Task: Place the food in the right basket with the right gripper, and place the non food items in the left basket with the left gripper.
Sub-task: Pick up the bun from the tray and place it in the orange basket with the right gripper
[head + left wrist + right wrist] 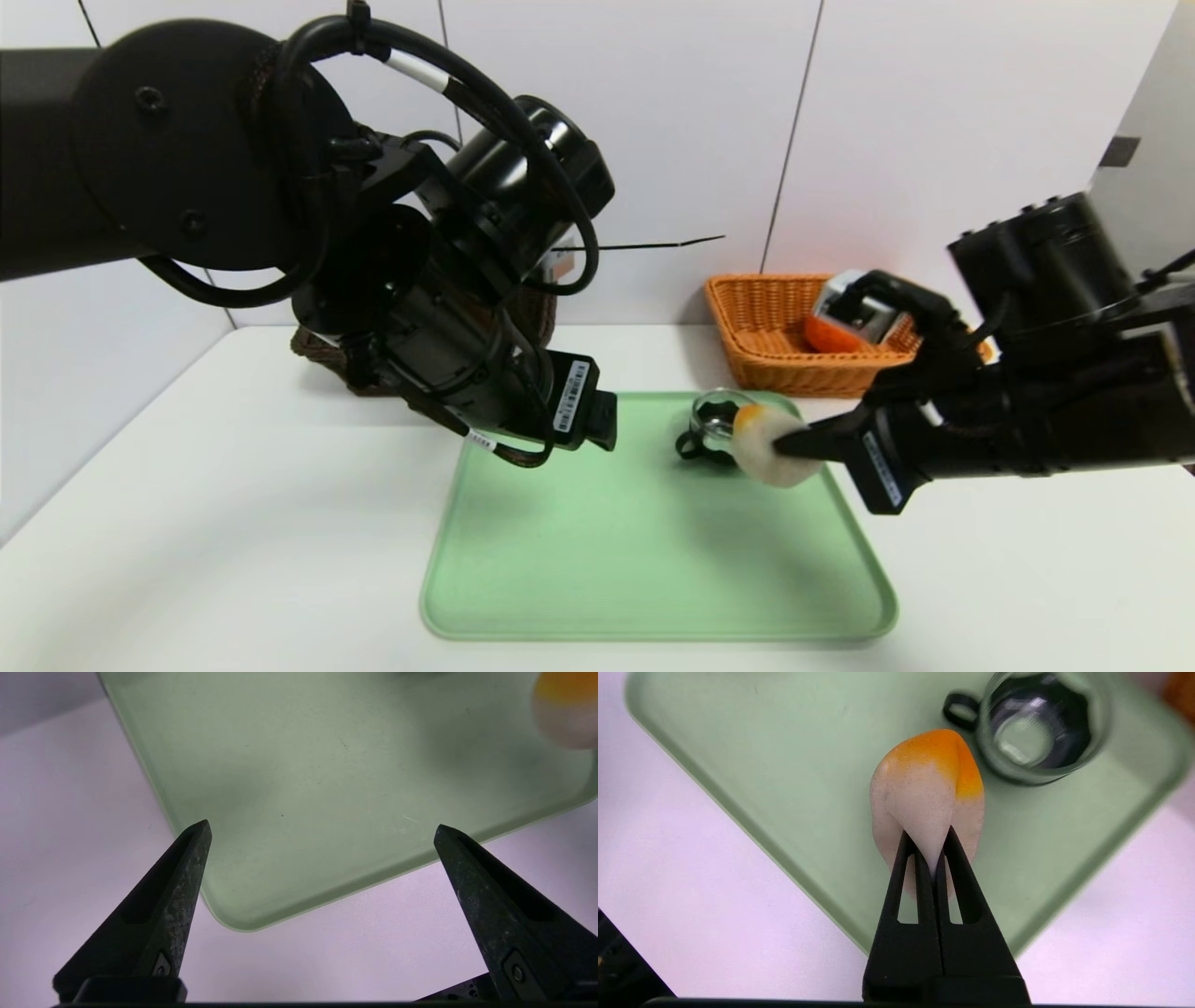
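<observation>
Right gripper point(934, 856) pinching thin fold of soft white-orange food piece point(927, 795), held above green tray point(794, 765) beside glass cup point(1034, 728); shallow pinch may slip before right basket point(766, 322); left gripper point(322, 830) spread, idle over tray
</observation>
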Available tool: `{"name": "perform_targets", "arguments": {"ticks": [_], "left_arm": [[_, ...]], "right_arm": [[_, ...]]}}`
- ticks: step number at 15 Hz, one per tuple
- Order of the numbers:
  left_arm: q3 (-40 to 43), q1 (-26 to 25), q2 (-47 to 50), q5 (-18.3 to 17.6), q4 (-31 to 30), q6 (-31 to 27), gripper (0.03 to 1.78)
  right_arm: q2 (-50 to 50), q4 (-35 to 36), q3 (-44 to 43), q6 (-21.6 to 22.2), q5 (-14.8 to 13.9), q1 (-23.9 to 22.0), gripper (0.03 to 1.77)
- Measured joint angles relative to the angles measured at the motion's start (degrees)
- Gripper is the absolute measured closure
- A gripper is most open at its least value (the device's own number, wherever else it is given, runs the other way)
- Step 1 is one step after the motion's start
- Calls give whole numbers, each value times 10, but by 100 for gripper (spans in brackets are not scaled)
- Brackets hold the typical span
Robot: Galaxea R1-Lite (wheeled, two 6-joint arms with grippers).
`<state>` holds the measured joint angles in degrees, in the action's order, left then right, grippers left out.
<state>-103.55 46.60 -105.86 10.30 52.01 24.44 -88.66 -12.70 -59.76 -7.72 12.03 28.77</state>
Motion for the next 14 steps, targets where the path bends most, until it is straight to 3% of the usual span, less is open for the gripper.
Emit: {"name": "perform_targets", "arguments": {"ticks": [4,7,14], "left_arm": [[0,0,4,-1,0,-1,12],[-1,0,4,-1,0,-1,12],[-2,0,5,-1,1,-3,12]], "right_arm": [[91,9,-32,-5,0,-60,175],[118,57,-41,-8,-2,-116,175],[53,166,-35,-12,-21,-201,175]]}}
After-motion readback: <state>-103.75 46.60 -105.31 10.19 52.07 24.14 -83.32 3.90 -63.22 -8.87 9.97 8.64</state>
